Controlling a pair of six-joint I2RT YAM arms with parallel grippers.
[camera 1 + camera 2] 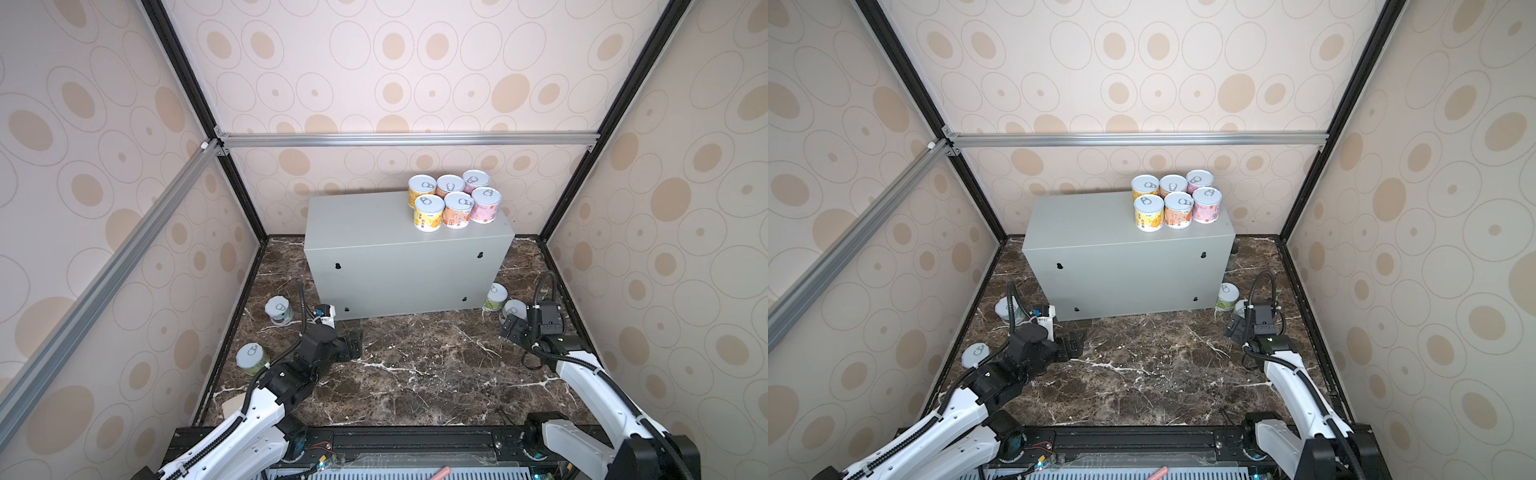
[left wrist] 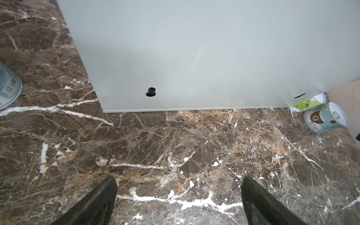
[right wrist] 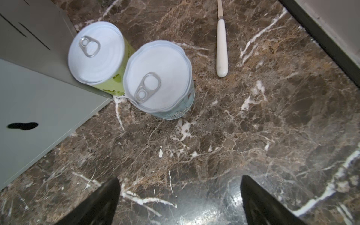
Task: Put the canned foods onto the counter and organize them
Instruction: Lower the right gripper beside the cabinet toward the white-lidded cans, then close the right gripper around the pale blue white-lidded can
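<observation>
Several canned foods (image 1: 455,199) (image 1: 1177,201) stand in two rows on the right end of the grey counter (image 1: 365,224) (image 1: 1084,224). On the marble floor by its right corner stand a green tin (image 3: 96,52) (image 1: 496,297) and a teal tin (image 3: 157,78) (image 1: 514,309), touching. My right gripper (image 3: 180,179) (image 1: 513,326) hangs open just short of the teal tin. A pale teal tin and a pale green tin stand at the left wall. My left gripper (image 2: 179,179) (image 1: 353,343) is open and empty, facing the counter's front (image 2: 194,48).
A white-handled knife (image 3: 221,48) lies on the floor beyond the two right-hand tins. The black frame rail (image 3: 321,39) and papered walls close in the floor on the sides. One left tin shows at the left wrist view's edge (image 2: 9,85).
</observation>
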